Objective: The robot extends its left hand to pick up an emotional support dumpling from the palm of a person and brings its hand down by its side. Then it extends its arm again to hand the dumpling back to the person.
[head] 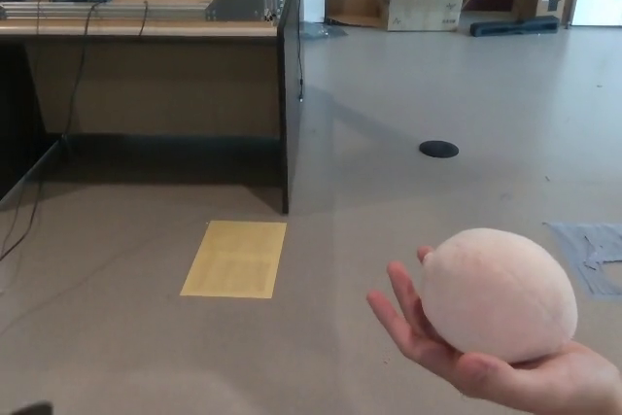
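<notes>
one pale dumpling point(498, 295) rests on a person's open palm point(505, 376).

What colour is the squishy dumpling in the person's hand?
Pale pink, the dumpling, seen in the head view.

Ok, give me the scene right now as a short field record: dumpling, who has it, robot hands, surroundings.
dumpling: pale pink plush, resting in a person's open palm, lower right
holder: person, fingers spread under it
left hand: only a dark sliver at the bottom left edge, state unclear, far from the dumpling
right hand: not in view
floor: yellow patch, black disc
background: desk upper left, cardboard box by the far wall
</notes>
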